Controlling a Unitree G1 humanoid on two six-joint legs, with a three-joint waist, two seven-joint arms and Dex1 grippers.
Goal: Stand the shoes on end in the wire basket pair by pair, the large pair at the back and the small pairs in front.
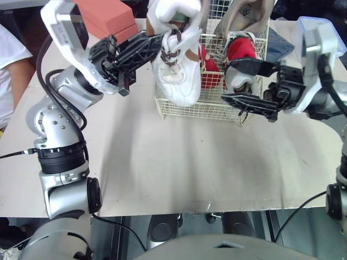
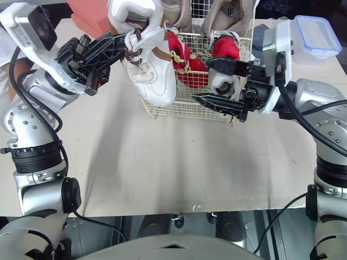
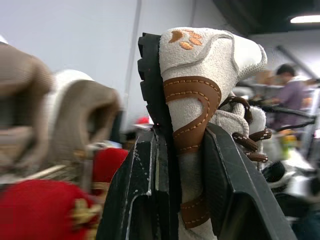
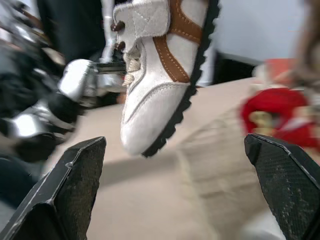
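My left gripper (image 1: 158, 41) is shut on the middle of a white shoe with brown trim (image 1: 176, 76). The shoe hangs toe down in front of the front left corner of the white wire basket (image 1: 200, 111). In the left wrist view its middle is clamped between the two black fingers. Red small shoes (image 1: 241, 49) stand on end inside the basket, with large beige shoes (image 1: 249, 13) behind them. My right gripper (image 1: 227, 81) is open at the basket's front right, holding nothing. In the right wrist view the hanging shoe (image 4: 160, 80) shows beyond the spread fingers.
A salmon box (image 1: 108, 19) sits at the back left of the table. A clear container with a blue lid (image 2: 314, 35) stands at the back right. A person's arm (image 1: 11, 70) is at the left edge. The beige tabletop (image 1: 179, 162) stretches in front of the basket.
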